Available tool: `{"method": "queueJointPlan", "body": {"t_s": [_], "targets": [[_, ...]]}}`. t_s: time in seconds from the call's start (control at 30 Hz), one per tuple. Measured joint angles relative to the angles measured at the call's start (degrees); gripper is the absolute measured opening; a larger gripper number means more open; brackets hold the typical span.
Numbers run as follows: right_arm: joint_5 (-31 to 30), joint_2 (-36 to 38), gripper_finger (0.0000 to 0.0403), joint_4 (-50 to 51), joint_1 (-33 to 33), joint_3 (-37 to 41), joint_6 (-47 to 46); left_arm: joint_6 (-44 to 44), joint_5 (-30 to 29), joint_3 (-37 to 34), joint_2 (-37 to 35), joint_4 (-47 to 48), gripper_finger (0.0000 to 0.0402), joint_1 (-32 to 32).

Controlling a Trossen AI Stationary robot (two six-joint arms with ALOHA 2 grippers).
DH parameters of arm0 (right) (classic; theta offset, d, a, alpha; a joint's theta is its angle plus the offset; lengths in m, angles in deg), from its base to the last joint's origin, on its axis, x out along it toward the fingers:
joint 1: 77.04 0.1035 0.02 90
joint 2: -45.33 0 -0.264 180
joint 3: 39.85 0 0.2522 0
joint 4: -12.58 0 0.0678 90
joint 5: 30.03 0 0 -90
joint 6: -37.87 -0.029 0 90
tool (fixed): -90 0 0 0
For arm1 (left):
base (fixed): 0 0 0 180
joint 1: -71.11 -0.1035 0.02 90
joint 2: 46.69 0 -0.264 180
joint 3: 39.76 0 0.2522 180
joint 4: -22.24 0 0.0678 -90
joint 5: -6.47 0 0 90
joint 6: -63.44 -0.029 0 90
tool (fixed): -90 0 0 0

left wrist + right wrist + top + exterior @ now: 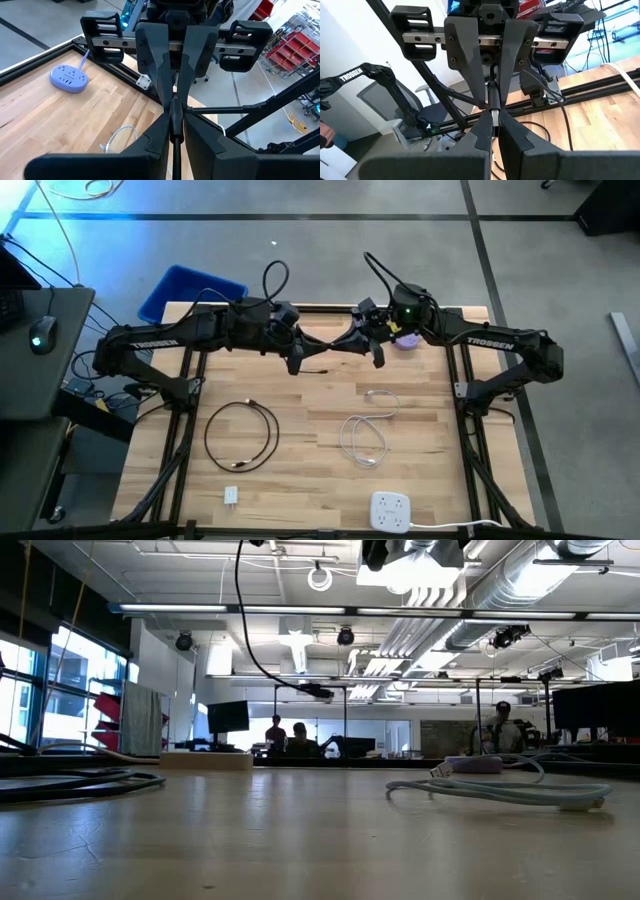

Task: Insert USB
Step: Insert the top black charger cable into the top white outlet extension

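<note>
Both arms meet high over the far middle of the table (300, 480), where the left gripper (296, 365) and the right gripper (378, 358) both pinch the same end of a thin black cable (335, 348); the fingertips nearly touch in both wrist views. Below lie a coiled black cable (240, 436), two white cables (365, 440), a small white charger (231, 496), and a white power strip (391, 510) at the near edge.
</note>
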Motion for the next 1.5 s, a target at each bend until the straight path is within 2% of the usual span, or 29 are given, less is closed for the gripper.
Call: {"method": "queueJointPlan", "body": {"t_s": [0.17, 0.47, 0.6, 0.73, 0.93, 1.03, 1.23, 1.4, 1.5], "targets": [[0.1, 0.0, 0.0000, 0.0, 0.0, 0.0, 0.0, -0.6, -0.9, 0.0, 0.0, 0.0, 0.0008, 0.0], [-0.7, 0.0, 0.0014, -0.1, 0.0, 0.0, -1.2, 2.3, -2.0, 0.0, -0.2, -0.4, 0.0003, 0.0], [-0.9, 0.0, 0.0046, 1.6, -1.4, 0.1, -2.9, 5.0, -2.9, 0.1, -0.6, -0.3, 0.0002, -0.9], [-1.1, 0.0, 0.0107, 4.8, -4.3, -0.3, -3.3, 6.5, -2.3, 3.3, -0.8, 3.0, 0.0001, -2.9], [-2.7, 1.7, 0.0198, 20.7, -8.6, -5.9, 3.1, 5.8, -2.0, 9.4, -0.6, 11.8, 0.0001, -8.7], [-5.9, 3.2, 0.0220, 30.0, -10.1, -8.4, 6.9, 5.5, 3.8, 12.8, 1.3, 16.9, 0.0000, -13.9], [-11.9, 6.1, 0.0224, 40.8, -10.7, -9.7, 8.8, -2.7, 11.2, 21.5, 10.9, 32.4, 0.0000, -24.2], [-12.9, 6.5, 0.0212, 49.7, -10.7, -9.7, 7.5, -8.7, 11.9, 28.6, 20.3, 47.6, 0.0000, -31.3], [-12.9, 6.3, 0.0206, 54.2, -10.6, -9.7, 8.5, -10.0, 12.4, 29.6, 25.2, 54.2, 0.0000, -34.1]]}}
